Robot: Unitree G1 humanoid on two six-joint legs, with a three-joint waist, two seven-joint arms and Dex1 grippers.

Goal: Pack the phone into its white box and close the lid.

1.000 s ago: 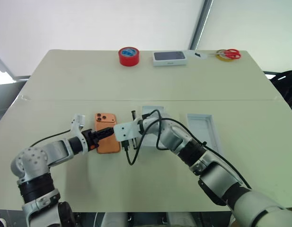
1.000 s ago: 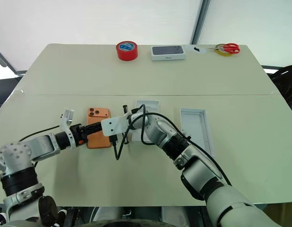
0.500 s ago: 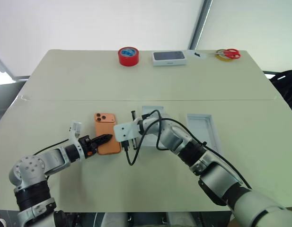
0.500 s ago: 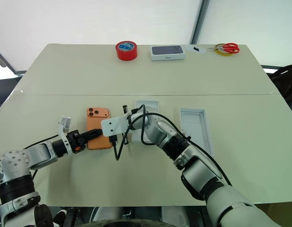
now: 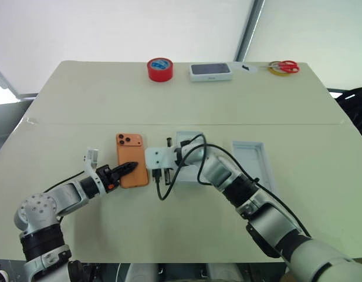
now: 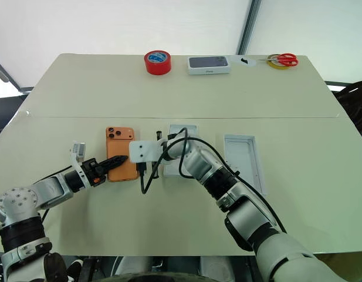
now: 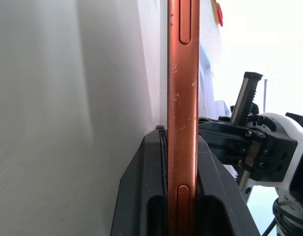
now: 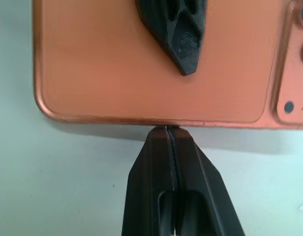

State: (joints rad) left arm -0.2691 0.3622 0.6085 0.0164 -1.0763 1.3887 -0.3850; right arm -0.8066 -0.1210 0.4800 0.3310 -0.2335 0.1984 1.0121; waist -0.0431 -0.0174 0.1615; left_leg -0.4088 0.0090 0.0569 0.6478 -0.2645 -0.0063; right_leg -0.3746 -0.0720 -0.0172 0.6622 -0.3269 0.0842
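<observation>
Worktop (image 5: 81,111): pale, wide, carrying everything; red tape roll (image 5: 159,69), white slab with dark top face (image 5: 210,71) and scissors (image 5: 283,67) along the far edge, well apart from the work.
Lid (image 5: 249,161): lies open side up toward the right, well apart from the phone.
White box (image 5: 188,141): sits between phone and lid, partly hidden behind the right arm; floor not visible from here.
Phone (image 5: 131,167): orange, back up with lenses at the far corner, near the middle left of the worktop, just beside the white box.
Left gripper (image 5: 129,168): clamped on the phone's near left edge, one finger over the back, the other under; the left wrist view shows the thin orange edge (image 7: 183,118) pinched between both fingers.
Right gripper (image 8: 172,142): fingers pressed together, holding nothing, tips touching the phone's right long edge as a backstop.
Step in hand: securing the pinch, by judgement.
Doing it well: keep the pinch deep enough that the flat body cannot pivot; hold the right tips against the edge until the pinch is firm, then draw them away so the path to the white box opens.
Risk: smooth, thin shell likely slips from a shallow edge pinch; the dangling cable (image 5: 162,191) near the right wrist may snag.
Progress: early; phone not yet boxed, lid off.
</observation>
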